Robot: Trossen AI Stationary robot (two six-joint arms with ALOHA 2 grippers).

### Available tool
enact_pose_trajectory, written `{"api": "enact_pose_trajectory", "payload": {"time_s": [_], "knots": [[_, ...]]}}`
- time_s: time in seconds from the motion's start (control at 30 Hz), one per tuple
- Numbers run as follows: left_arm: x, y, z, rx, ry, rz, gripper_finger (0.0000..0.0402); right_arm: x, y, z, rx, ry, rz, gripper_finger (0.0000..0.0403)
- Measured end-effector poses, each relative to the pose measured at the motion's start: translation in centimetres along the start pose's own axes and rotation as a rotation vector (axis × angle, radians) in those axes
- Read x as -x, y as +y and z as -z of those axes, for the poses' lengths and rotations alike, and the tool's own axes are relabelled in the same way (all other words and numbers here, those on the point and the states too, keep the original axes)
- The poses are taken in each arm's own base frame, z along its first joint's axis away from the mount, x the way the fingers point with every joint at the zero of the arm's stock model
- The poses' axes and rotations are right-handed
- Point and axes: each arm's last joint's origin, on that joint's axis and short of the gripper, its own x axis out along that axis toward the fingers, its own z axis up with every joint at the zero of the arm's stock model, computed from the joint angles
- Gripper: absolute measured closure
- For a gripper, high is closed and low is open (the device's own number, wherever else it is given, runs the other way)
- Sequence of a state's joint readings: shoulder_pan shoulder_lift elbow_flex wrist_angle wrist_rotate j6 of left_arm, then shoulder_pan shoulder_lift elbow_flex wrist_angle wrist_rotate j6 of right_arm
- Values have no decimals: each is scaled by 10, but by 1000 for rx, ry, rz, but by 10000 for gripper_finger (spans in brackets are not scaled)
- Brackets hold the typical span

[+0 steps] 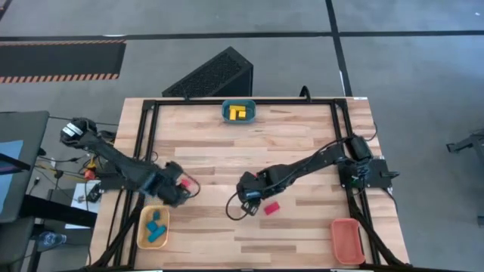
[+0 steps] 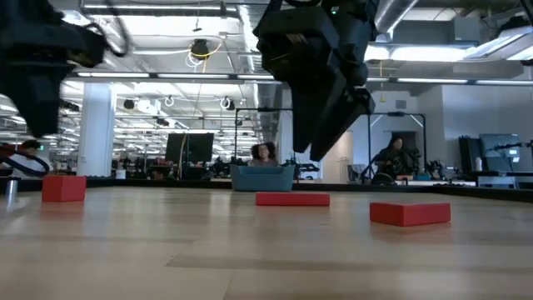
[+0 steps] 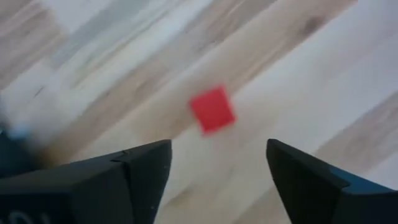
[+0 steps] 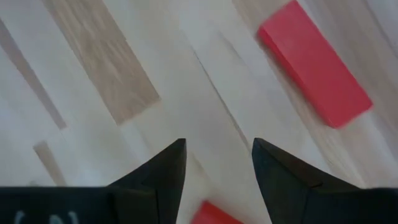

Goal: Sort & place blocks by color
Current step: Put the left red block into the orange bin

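Three red blocks lie flat on the wooden table. A red cube (image 3: 212,109) lies below my left gripper (image 3: 219,146), also seen as red cube (image 1: 184,183) at the left gripper (image 1: 178,189). My left gripper is open and hovers over it. A red bar (image 4: 315,63) lies just beyond my right gripper (image 4: 219,143), which is open above the table near its middle (image 1: 248,195). Another red block (image 4: 214,213) shows low between the right fingers. In the low view the blocks are the cube (image 2: 64,188), a bar (image 2: 292,199) and a bar (image 2: 410,213).
A teal tray (image 1: 238,112) with yellow blocks sits at the far edge. A yellow tray (image 1: 153,227) with blue blocks is at the near left. An orange-red tray (image 1: 348,240) is at the near right. People sit in the room beyond the table (image 2: 263,153).
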State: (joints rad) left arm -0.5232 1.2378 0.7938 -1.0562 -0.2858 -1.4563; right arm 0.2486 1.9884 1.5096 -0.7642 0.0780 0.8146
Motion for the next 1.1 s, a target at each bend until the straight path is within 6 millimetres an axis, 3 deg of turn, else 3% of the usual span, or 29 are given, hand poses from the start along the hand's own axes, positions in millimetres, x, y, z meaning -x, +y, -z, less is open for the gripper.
{"api": "enact_pose_trajectory", "payload": {"time_s": [0.27, 0.43, 0.7, 0.9, 1.1], "knots": [[-41, 15, -30, 41, 95, 24, 103, 4, -26, -17, -139, 30, 58, 195], [-57, 26, -41, 16, 154, 35, 105, 11, -32, -21, -207, 36, 44, 194], [-86, 43, -35, -52, 271, 156, 132, 18, -39, -22, -256, 57, 72, 194], [-88, 50, -43, -121, 279, 167, 182, 18, -42, -20, -258, 82, 91, 194], [-90, 55, -59, -201, 241, 226, 288, 22, -49, -28, -284, 99, 90, 197]]}}
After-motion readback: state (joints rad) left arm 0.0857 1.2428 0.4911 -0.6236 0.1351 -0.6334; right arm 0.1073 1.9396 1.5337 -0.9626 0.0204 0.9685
